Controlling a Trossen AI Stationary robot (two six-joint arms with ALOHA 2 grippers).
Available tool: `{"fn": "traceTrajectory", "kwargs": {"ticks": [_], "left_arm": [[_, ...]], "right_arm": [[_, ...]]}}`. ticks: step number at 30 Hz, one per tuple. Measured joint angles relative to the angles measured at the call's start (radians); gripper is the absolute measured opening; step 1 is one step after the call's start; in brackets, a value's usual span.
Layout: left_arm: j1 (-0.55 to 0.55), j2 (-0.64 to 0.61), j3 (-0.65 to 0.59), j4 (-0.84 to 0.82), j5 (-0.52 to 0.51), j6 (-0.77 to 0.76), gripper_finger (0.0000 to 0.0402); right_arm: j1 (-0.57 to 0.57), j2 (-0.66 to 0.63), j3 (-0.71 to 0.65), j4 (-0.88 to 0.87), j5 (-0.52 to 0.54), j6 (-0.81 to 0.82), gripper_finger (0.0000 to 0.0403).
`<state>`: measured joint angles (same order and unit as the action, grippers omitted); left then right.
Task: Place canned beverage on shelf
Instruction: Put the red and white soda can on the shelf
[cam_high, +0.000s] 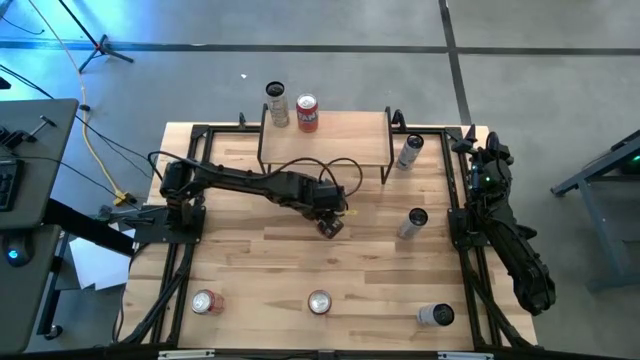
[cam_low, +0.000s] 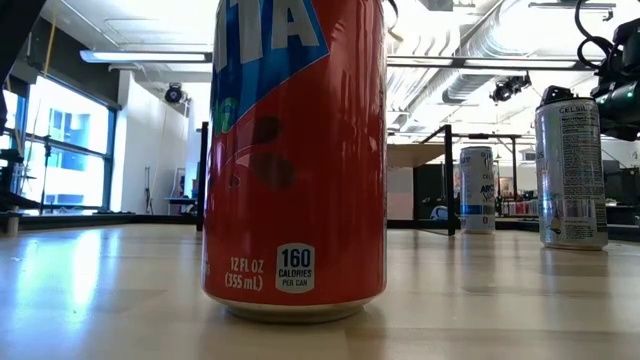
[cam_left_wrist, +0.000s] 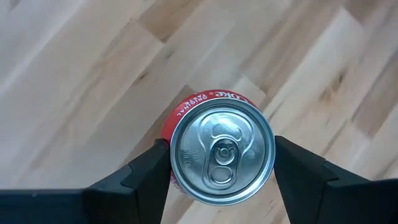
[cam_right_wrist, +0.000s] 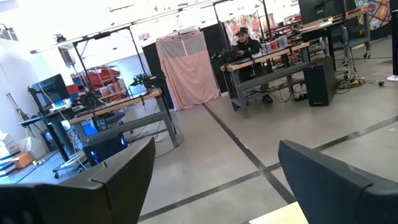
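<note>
Gripping a red can from above, the left gripper is seen in the left wrist view with one dark finger pressed on each side of the can's body; only the silver lid and a strip of red label are shown, the rest being hidden beneath the lid. In the high view this can is almost fully covered by the left gripper, just in front of the shelf, on the wooden table. Two cans are already stood on the shelf's left end, a pale one and a red one. A silver can is stood just right of the shelf, another farther toward the table's front; three more cans are placed well in front of the shelf, along the near edge. The low view is largely blocked by a red can, cut off at the top, so the shelf is barely made out behind it. The right gripper is parked at the table's right edge, right of the shelf, fingers spread and holding nothing. A grey floor, workbenches and a seated person are seen in the room beyond.
</note>
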<state>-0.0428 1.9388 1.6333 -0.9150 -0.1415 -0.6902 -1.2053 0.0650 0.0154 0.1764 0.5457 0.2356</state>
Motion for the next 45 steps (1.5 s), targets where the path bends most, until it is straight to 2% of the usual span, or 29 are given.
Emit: {"fn": "traceTrajectory", "kwargs": {"ticks": [11,23,33,41,45], "left_arm": [[-0.013,-0.001,0.000,-0.002,0.006,0.300,0.0222],[0.003,-0.033,0.001,-0.013,0.007,0.442,0.0223],[0.056,-0.035,0.002,0.020,0.179,0.512,0.0223],[0.098,-0.035,-0.015,0.047,0.264,0.553,0.0223],[0.113,-0.036,-0.019,0.051,0.272,0.571,0.0223]], "right_arm": [[0.000,0.000,0.000,0.000,0.000,0.000,0.0328],[0.000,0.000,0.000,0.000,0.000,0.000,0.0328],[0.000,0.000,0.000,0.000,0.000,0.000,0.0328],[0.000,0.000,0.000,0.000,0.000,0.000,0.0328],[0.000,0.000,0.000,0.000,0.000,0.000,0.0328]]}}
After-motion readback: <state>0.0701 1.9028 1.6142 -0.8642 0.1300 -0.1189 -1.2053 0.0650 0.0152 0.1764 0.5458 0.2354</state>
